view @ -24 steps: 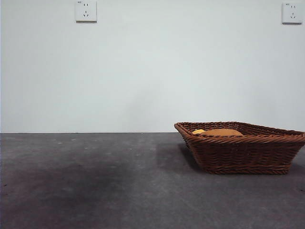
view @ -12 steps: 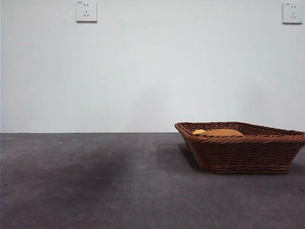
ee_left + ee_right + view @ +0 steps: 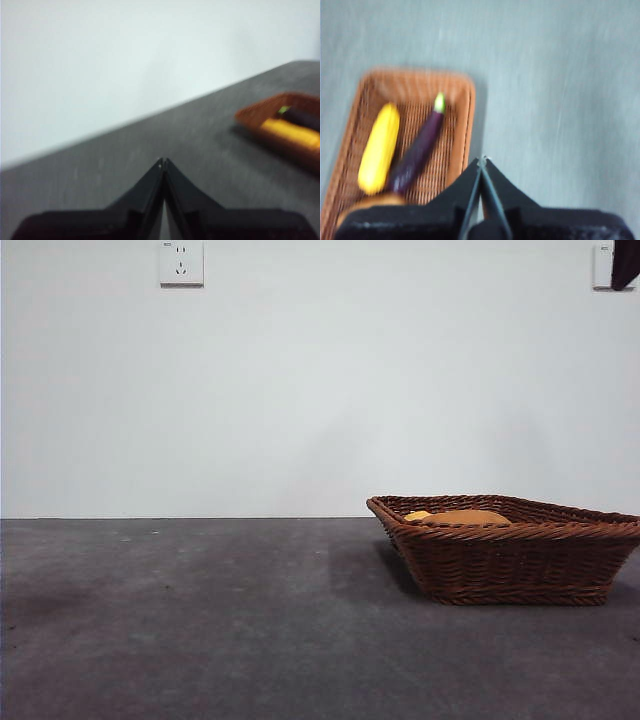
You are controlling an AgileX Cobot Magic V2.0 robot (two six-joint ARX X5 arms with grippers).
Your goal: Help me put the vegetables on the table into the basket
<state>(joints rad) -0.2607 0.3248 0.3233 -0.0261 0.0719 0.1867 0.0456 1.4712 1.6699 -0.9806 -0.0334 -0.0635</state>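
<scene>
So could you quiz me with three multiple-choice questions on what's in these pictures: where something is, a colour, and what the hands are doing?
1. Where is the eggplant?
A. In the basket
B. On the bare table
C. In a hand

2. What colour is the cob beside it?
A. Green
B. Yellow
C. White

3. How are the jaws of the right hand?
A. Wide open
B. Shut on the cob
C. Shut, holding nothing

Answers:
1 A: the right wrist view shows it lying inside the wicker walls.
2 B: it is bright yellow there.
3 C: its jaws meet at the tips with nothing between them, as do those of the left hand.
</scene>
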